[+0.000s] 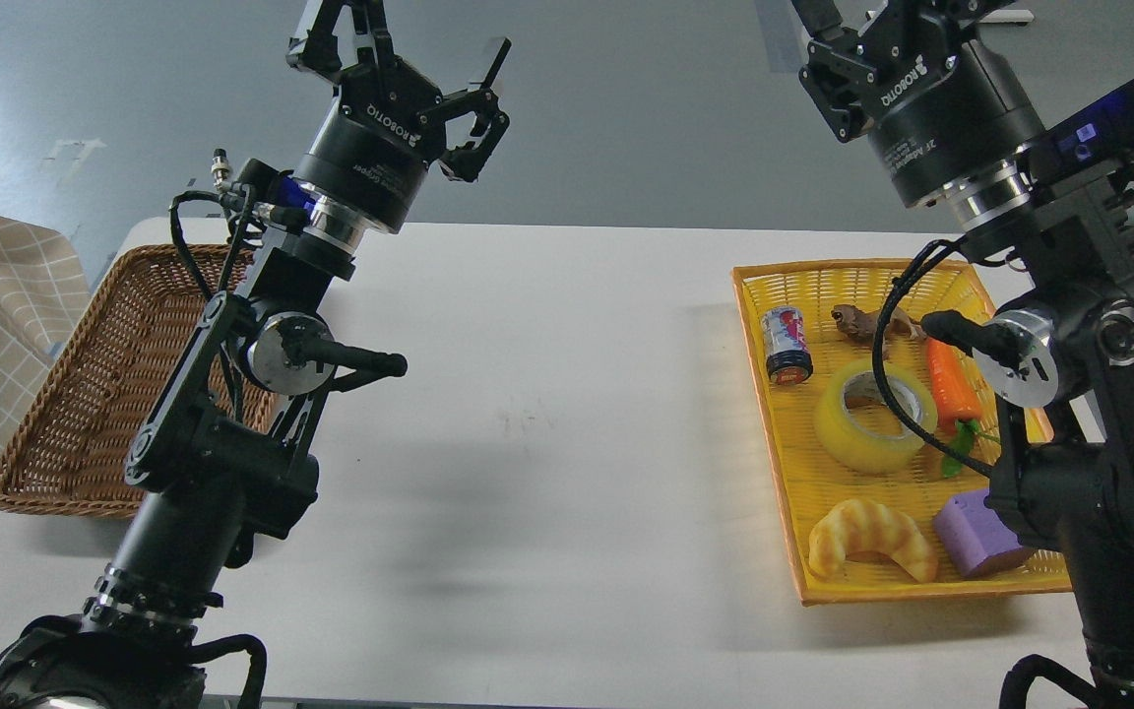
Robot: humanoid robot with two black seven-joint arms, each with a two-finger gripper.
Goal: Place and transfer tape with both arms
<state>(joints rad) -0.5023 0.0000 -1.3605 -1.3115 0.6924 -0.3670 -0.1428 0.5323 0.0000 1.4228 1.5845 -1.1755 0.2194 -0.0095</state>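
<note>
The roll of yellow tape (868,421) lies flat in the middle of a yellow tray (774,463) on the right of the white table. My left gripper (408,37) is raised high above the table's far left edge, far from the tape, open and empty. My right gripper (882,30) is raised above the tray's far end. Its fingertips run out of the top of the view, so I cannot tell how its jaws stand. A cable of the right arm hangs across the tape.
The tray also holds a can (786,344), a brown toy animal (865,321), a carrot (951,386), a croissant (868,549) and a purple block (976,533). A brown wicker basket (75,414) stands at the left, partly behind my left arm.
</note>
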